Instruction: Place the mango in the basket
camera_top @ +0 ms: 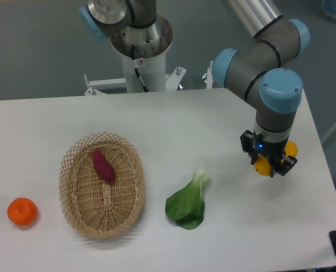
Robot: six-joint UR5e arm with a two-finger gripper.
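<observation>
The mango (262, 166) is yellow-orange and is held above the table near its right edge, mostly hidden by my gripper; another yellow part of it shows on the far side. My gripper (268, 160) points straight down over it, with dark fingers on either side of the fruit. The fingertips hold the mango. The basket (72, 170) is oval tan wicker at the left-middle of the table, far to the left of my gripper. A dark red-purple sweet potato (103, 165) lies inside it.
A green bok choy (188, 203) lies between the basket and the gripper. A round orange tangerine (22, 211) sits at the far left near the front. The robot base (139, 45) stands behind the table's far edge. The table's right edge is close to the gripper.
</observation>
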